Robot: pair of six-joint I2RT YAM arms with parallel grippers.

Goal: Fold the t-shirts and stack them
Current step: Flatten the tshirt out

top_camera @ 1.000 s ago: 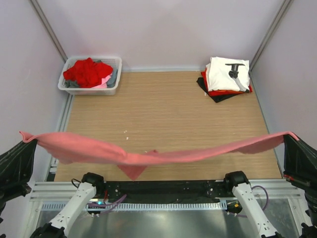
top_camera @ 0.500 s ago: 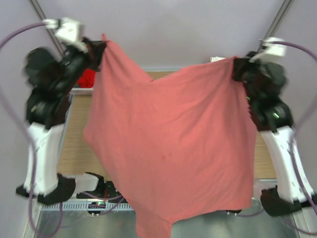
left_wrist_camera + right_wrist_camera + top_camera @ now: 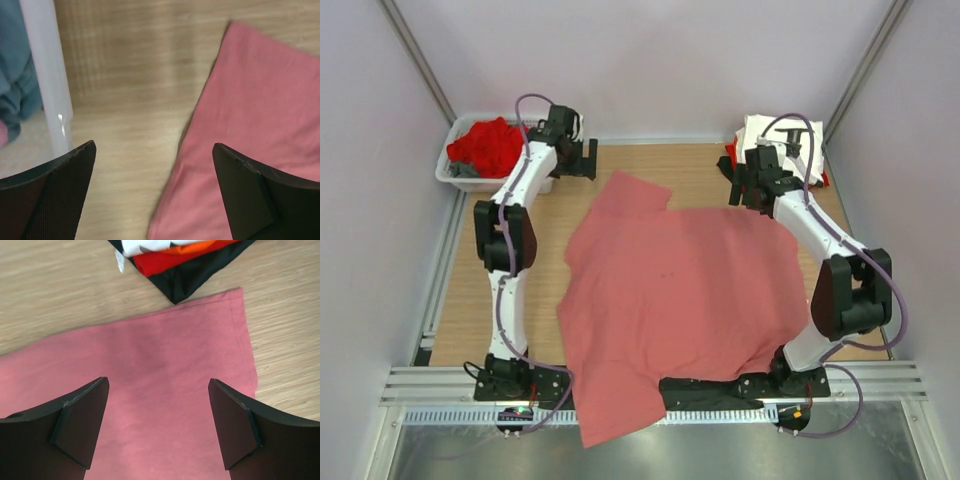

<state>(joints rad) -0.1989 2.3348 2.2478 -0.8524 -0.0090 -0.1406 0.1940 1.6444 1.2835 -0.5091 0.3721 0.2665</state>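
A large salmon-pink t-shirt point(image 3: 680, 300) lies spread across the wooden table, its near hem hanging over the front edge. My left gripper point(image 3: 587, 160) hovers open above its far left corner. In the left wrist view the shirt's edge point(image 3: 260, 125) runs between the jaws of the left gripper point(image 3: 152, 150), which hold nothing. My right gripper point(image 3: 749, 192) is open over the far right corner, with pink cloth point(image 3: 160, 355) under the right gripper point(image 3: 158, 385). A folded stack point(image 3: 780, 150) sits far right: a white printed shirt on top, then red point(image 3: 175, 257) and black point(image 3: 200, 277).
A white plastic basket point(image 3: 455, 176) at the far left corner holds a red shirt point(image 3: 485, 145) and grey cloth. Its rim point(image 3: 47, 85) stands just left of my left gripper. Grey walls enclose the table on three sides.
The pink shirt was stretched taut high at the front, then swung up and over. It now lies flat on the table, and both grippers have opened and let go of it.
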